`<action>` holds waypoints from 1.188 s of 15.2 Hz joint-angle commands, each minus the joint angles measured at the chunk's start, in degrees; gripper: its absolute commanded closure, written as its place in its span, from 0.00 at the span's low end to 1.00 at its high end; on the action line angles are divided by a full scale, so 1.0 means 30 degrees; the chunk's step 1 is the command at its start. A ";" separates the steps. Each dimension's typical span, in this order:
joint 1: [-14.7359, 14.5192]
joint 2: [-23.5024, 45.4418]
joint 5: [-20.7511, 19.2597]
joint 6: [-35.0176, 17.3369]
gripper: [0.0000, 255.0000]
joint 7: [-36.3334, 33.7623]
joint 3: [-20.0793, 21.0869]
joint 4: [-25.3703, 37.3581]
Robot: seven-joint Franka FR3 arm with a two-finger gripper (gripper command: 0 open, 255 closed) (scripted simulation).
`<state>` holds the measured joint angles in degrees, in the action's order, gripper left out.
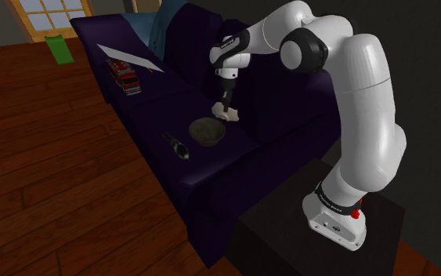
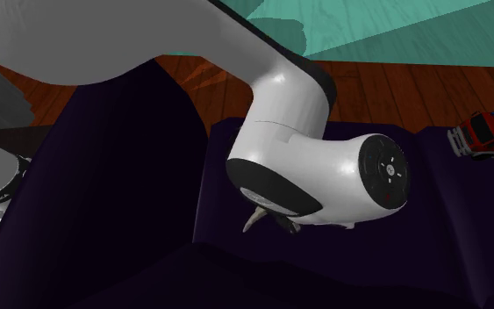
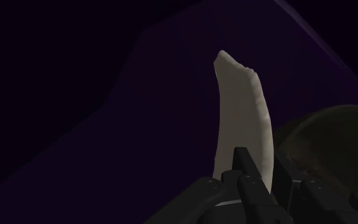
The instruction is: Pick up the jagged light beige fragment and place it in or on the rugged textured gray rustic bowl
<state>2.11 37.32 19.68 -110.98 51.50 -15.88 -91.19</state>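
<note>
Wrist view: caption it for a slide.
Gripper clasping the beige fragment, gray bowl close beside on the dark sofa.

White arm (image 2: pixel 311 167) above beige fragment (image 2: pixel 254 220)

White arm (image 1: pixel 365 94), black claw (image 1: pixel 225 104)

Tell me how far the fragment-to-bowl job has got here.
Done: the gripper is shut on the beige fragment at the dark sofa seat. In hand: the lift, which I cannot confirm has begun. Left: carrying it to the empty gray bowl beside it and releasing.
</note>
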 commanded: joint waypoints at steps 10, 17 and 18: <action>-0.0154 -0.1539 -0.0514 0.1959 1.00 -0.0531 -0.0286 0.0509; -0.1150 -0.2713 -0.0645 0.2076 1.00 -0.1716 -0.0084 -0.0298; -0.1465 -0.2952 -0.0640 0.1927 1.00 -0.2072 0.0017 -0.0606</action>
<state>-1.19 29.34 17.75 -104.60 46.50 -16.16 -91.80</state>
